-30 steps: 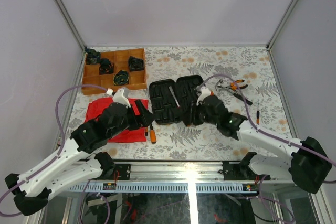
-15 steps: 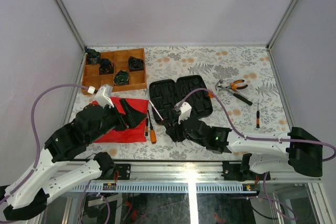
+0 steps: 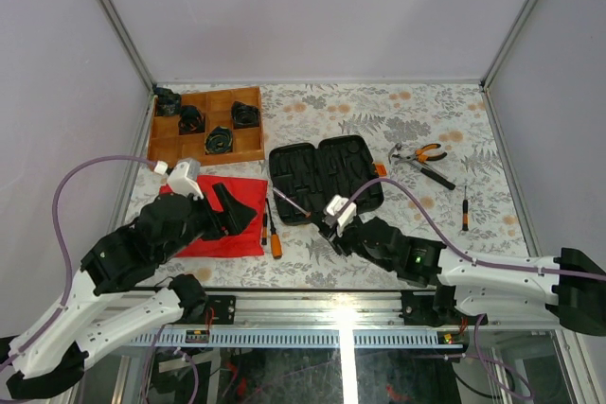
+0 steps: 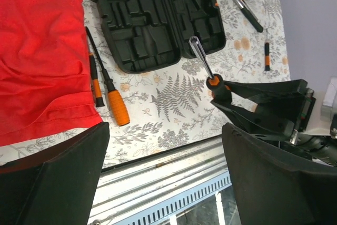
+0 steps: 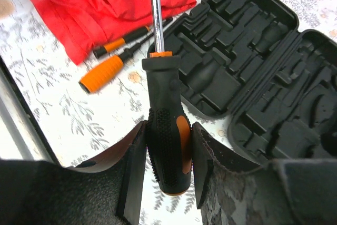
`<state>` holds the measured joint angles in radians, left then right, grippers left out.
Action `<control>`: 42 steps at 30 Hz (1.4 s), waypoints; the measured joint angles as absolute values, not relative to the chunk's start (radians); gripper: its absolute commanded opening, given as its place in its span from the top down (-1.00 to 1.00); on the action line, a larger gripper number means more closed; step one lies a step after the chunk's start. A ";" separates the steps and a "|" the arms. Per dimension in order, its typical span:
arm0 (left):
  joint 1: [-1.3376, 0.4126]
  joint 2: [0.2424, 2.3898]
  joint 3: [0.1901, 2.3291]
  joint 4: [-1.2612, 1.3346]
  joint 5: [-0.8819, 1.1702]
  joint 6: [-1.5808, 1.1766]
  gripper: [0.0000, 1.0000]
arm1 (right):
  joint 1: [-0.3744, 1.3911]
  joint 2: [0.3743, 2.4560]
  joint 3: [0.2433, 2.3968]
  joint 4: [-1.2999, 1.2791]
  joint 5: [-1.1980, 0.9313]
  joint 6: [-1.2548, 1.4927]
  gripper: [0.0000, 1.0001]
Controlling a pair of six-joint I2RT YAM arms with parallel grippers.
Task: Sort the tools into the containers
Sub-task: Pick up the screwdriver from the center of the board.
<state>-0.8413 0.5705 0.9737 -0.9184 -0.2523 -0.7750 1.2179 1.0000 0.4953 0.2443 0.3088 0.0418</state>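
Note:
The black tool case (image 3: pixel 322 177) lies open on the table, its moulded slots bare. My right gripper (image 3: pixel 333 224) hovers just in front of it, shut on a black-and-orange screwdriver (image 5: pixel 167 146) whose metal shaft (image 3: pixel 289 198) points toward the case. My left gripper (image 3: pixel 232 205) hangs open and holds nothing, over the right edge of the red cloth (image 3: pixel 213 229). Two more screwdrivers (image 3: pixel 275 234) lie side by side beside that cloth. Orange-handled pliers (image 3: pixel 423 153) and a slim screwdriver (image 3: pixel 464 210) lie right of the case.
A compartmented wooden tray (image 3: pixel 204 160) holding black parts stands at the back left. The metal rail (image 3: pixel 331 300) runs along the near table edge, in front of both grippers. Purple cables loop over both arms.
My right gripper has carried the screwdriver from over the case toward the near edge and to the left. The left arm has drawn back leftward and its jaws have widened.

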 measured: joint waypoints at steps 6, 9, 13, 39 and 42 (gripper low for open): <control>-0.841 0.569 0.947 -0.921 -0.276 -0.752 -0.73 | 1.217 0.952 0.465 0.183 0.279 -0.137 1.00; -0.841 0.579 0.952 -0.920 -0.294 -0.723 -0.74 | 1.217 0.965 0.491 0.096 0.238 -0.232 1.00; -0.841 0.607 0.968 -0.913 -0.328 -0.660 -0.73 | 1.217 1.027 0.568 -0.041 0.155 -0.374 1.00; -0.841 0.975 1.071 -0.702 0.242 -0.262 -0.34 | 1.217 0.849 0.706 -0.343 -0.025 -0.859 1.00; -0.841 1.011 1.071 -0.704 0.340 -0.234 -0.31 | 1.217 0.842 0.706 -0.347 -0.019 -0.874 1.00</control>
